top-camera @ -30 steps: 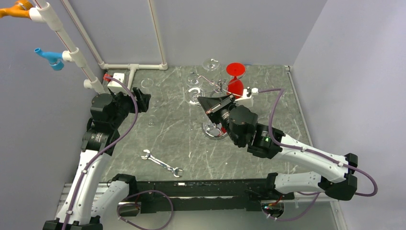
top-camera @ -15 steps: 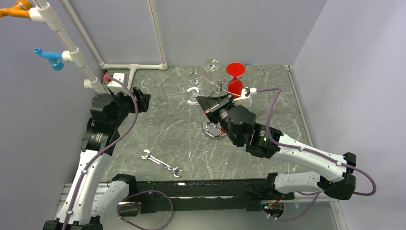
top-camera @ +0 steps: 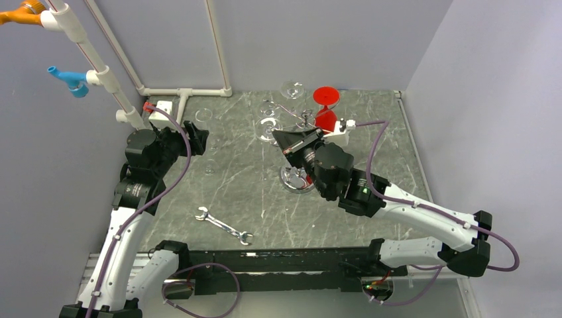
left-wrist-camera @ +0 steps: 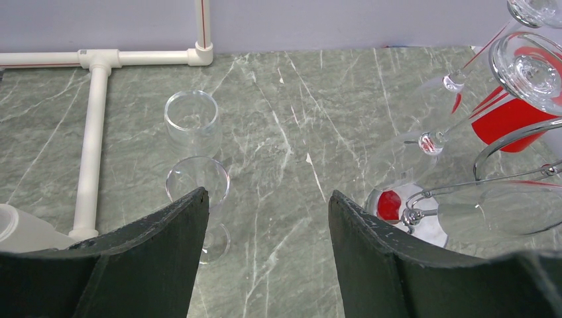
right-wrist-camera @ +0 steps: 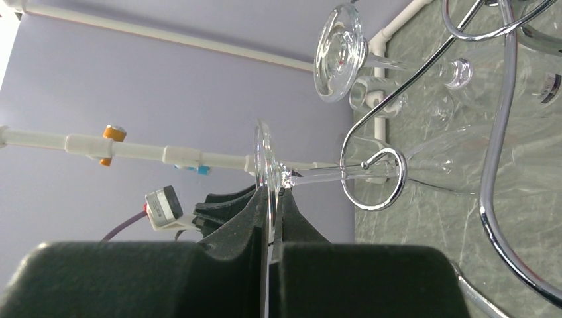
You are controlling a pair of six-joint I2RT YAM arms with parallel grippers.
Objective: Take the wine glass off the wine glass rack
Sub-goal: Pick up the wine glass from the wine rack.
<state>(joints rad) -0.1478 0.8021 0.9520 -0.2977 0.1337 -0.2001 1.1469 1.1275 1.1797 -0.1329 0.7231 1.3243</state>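
We find the right tool clenched on the foot of the wine glass, whose stem lies through a curled arm of the wine glass rack, back centre of the surface. We see the left tool released, jaws apart, holding nothing, well left of the rack.

Listed: one chrome wine glass rack, on which one red wine glass and at least three clear wine glasses are hung; two loose clear glasses, stood toward its 9 o'clock; one silver wrench, laid toward its 8 o'clock.
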